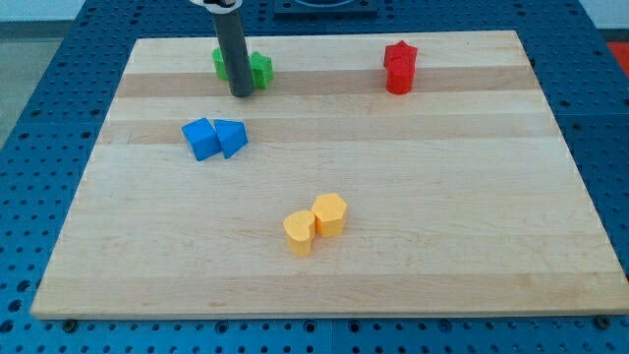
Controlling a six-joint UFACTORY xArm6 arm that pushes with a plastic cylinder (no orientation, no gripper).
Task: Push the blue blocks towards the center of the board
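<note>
Our tip [241,93] rests on the table [442,256] near its top edge, left of the middle, just in front of the green blocks [257,69], which the rod partly hides. We carry no hand, only this rod, so there is nothing to open or close.

The blue cube [200,138] and the blue triangular block [232,137] sit touching each other, below our tip and toward the left edge, well short of the table's middle. To do this step well, we judge we should bring the tip round to the pair's far left side without brushing them, then push rightward and slightly toward the bottom edge through the seam between them, so both travel together and neither spins away. A slow, centred push seems safest.

The yellow blocks [315,224] lie beyond the middle toward the bottom edge, and the red blocks [399,67] near the top right corner; both are clear of that path.

No containers show anywhere on the table.
</note>
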